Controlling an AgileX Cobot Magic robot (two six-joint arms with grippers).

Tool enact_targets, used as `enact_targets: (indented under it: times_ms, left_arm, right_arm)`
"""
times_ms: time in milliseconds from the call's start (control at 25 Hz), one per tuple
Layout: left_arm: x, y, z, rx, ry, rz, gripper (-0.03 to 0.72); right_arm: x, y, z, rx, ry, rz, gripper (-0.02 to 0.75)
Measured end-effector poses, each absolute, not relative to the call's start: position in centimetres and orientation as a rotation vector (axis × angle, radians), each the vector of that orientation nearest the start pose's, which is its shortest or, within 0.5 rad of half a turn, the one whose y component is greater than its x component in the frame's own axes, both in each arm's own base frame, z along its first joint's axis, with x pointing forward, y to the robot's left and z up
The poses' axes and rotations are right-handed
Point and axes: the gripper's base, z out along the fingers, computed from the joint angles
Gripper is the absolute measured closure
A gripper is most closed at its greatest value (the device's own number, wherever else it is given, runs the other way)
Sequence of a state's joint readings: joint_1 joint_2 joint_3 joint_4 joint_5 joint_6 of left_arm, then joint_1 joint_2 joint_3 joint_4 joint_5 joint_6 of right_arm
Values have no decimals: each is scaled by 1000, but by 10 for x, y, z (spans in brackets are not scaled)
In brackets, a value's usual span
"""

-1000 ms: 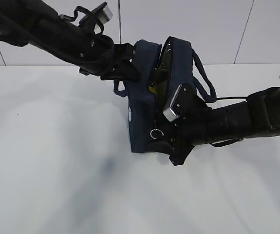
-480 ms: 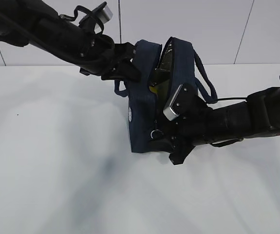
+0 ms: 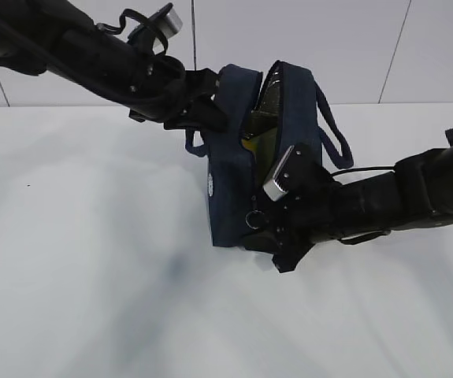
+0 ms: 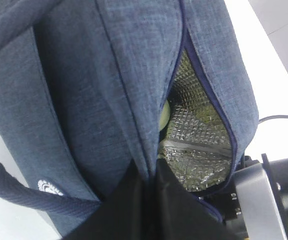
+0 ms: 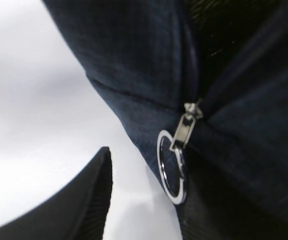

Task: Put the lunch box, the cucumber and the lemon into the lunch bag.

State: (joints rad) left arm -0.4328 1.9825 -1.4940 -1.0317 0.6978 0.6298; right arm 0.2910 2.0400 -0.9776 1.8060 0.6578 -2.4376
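Lunch bag [image 3: 234, 157] stands on white bench [image 3: 92, 276], mouth agape: soft, floppy fabric, needs bracing. Left hand [image 3: 198, 110] pinches bag's upper edge. Right hand [image 3: 269, 232], spread, flanks zipper ring pull [image 5: 173, 172]: small, slippery, best grip point.

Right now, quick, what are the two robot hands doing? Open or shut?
Left gripper: shut, pinching the lunch bag fabric near its top edge.
Right gripper: fingers apart beside the zipper ring, not yet gripping it.
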Motion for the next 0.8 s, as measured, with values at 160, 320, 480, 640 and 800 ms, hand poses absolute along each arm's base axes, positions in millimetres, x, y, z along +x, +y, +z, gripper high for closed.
enact_targets:
  times_ms: [160,320,480,640,800]
  left_arm:
    - [379,-230,234,480,2401,-1025,686]
    - [378,-230,234,479,2401,-1028,686]
    - [378,-230,234,479,2401,-1028,686]
    - [378,-230,234,479,2401,-1028,686]
    - [378,-230,234,479,2401,-1028,686]
  right_arm:
    - [341,159,110,-1203,1900,603,421]
    - [343,160,112,-1203,1890,601,421]
    - [348,161,115,-1199,1875,596,421]
    - [351,162,116,-1198,1870,594,422]
    - [352,162,116,-1195,1878,587,422]
